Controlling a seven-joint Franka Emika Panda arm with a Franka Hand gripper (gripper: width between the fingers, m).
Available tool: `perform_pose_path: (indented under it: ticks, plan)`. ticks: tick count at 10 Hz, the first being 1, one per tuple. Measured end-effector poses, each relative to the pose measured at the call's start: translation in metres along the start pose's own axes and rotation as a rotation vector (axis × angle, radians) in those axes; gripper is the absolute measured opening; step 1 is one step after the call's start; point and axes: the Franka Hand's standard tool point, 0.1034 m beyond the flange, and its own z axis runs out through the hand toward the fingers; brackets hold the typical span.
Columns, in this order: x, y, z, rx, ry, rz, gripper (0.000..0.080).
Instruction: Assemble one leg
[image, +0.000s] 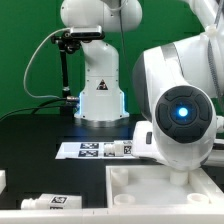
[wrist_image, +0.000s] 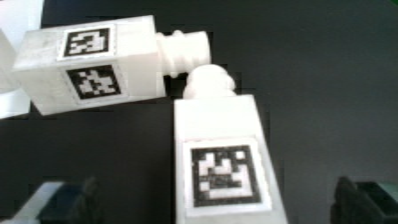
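Note:
In the wrist view two white legs lie on the black table. One leg (wrist_image: 222, 150) lies lengthwise between my fingers and shows one square tag. Its narrow end touches or nearly touches the screw end of a second leg (wrist_image: 98, 65), which lies at an angle and shows two tags. My gripper (wrist_image: 214, 200) is open. Its dark fingertips (wrist_image: 63, 200) stand apart from the first leg on either side. In the exterior view the arm's wrist body (image: 180, 110) hides the gripper. Another leg (image: 50, 200) lies at the exterior view's lower left.
The marker board (image: 85, 149) lies flat in front of the robot base, with a small white part (image: 118, 148) on or beside it. The large white panel with raised edges (image: 150, 185) lies at the exterior view's lower right.

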Motion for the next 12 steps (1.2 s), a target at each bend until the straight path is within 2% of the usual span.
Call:
perform_pose_path:
  ticks: [2, 4, 5, 6, 7, 8, 9, 10, 12]
  plan:
    - [0.001, 0.0, 0.0, 0.001, 0.002, 0.0, 0.0628]
    - [0.001, 0.0, 0.0, 0.001, 0.003, 0.0, 0.028]
    - [-0.001, -0.002, -0.002, -0.001, 0.005, -0.002, 0.0282]
    - [-0.01, -0.006, -0.013, -0.01, 0.023, -0.026, 0.0282]
    - [-0.026, -0.001, -0.043, -0.047, 0.092, -0.086, 0.0282]
    - [-0.042, 0.008, -0.071, -0.054, 0.113, -0.149, 0.0282]
    - [-0.049, 0.018, -0.1, -0.033, 0.125, -0.145, 0.0282]
    - [-0.045, 0.011, -0.122, -0.028, 0.249, -0.148, 0.0282]
    - [-0.045, 0.007, -0.118, -0.008, 0.385, -0.154, 0.0282]
